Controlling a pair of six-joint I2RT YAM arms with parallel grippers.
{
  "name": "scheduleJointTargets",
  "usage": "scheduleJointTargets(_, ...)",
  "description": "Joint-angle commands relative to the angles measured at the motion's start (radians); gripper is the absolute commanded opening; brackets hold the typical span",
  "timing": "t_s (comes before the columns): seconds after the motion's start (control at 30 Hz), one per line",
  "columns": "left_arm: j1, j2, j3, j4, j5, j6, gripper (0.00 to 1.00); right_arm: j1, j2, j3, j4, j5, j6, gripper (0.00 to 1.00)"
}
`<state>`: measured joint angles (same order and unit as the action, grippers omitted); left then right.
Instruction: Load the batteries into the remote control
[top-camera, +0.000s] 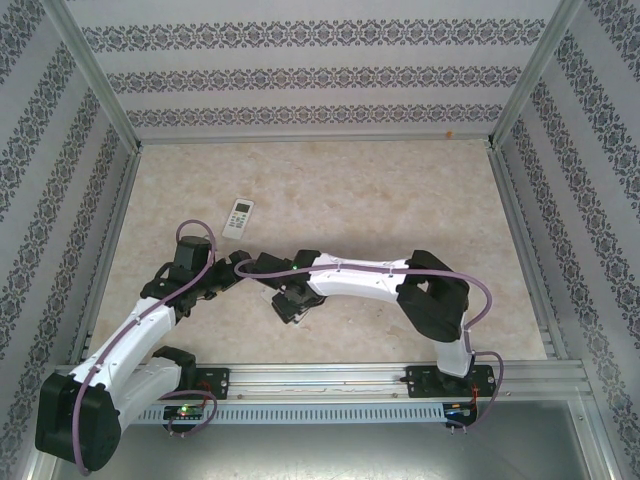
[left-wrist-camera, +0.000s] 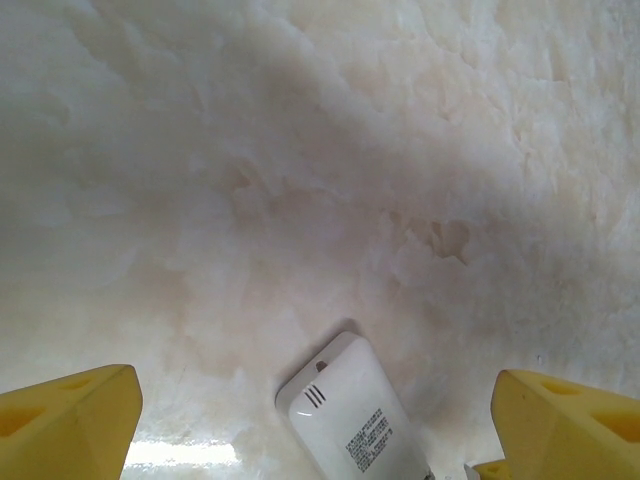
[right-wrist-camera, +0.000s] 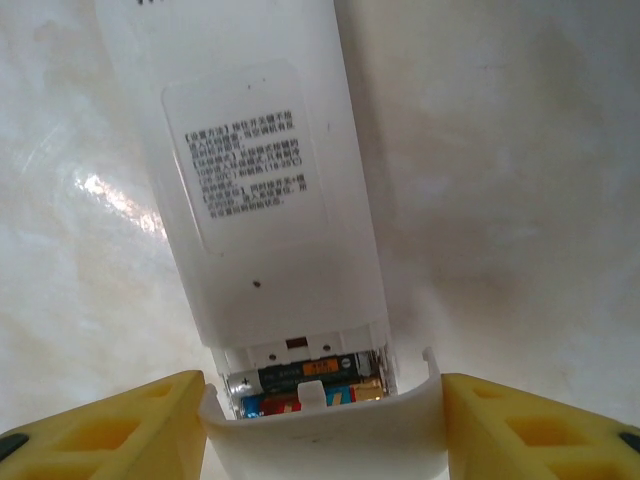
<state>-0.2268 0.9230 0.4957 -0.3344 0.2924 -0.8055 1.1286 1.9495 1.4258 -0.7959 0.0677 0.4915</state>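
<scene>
Overhead view faces down; both wrist cameras closely share the remote (right-wrist-camera: 262, 200).

The left arm (top-camera: 140, 345) and the right arm (top-camera: 355, 278) match, with smooth white shells between blocky black joints. A thin purple cable (top-camera: 190, 228) runs along the left arm, and a second purple cable (top-camera: 482, 295) runs along the right. The left base (top-camera: 195, 383) and the right base (top-camera: 452, 378) are black, and a small green light (top-camera: 184, 408) glows on the right arm near its gripper. The left gripper (left-wrist-camera: 315, 385) has bright yellow fingers (left-wrist-camera: 70, 415) with moulded hollows. The right gripper (right-wrist-camera: 322, 400) has the same yellow fingertips (right-wrist-camera: 110, 430), with black at their outer corners.
</scene>
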Motion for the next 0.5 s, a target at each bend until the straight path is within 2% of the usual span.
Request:
scheduleJointTargets(0.0, 0.012, 0.004, -0.012, -0.01, 0.021, -0.017, 0.91, 0.01, 0.024, 0.035, -0.022, 0.038, -0.01, 0.59)
scheduleJointTargets(0.47, 0.013, 0.018, -0.03, 0.019, 0.031, -0.03, 0.92, 0.024, 0.069, 0.015, -0.023, -0.012, 0.043, 0.64)
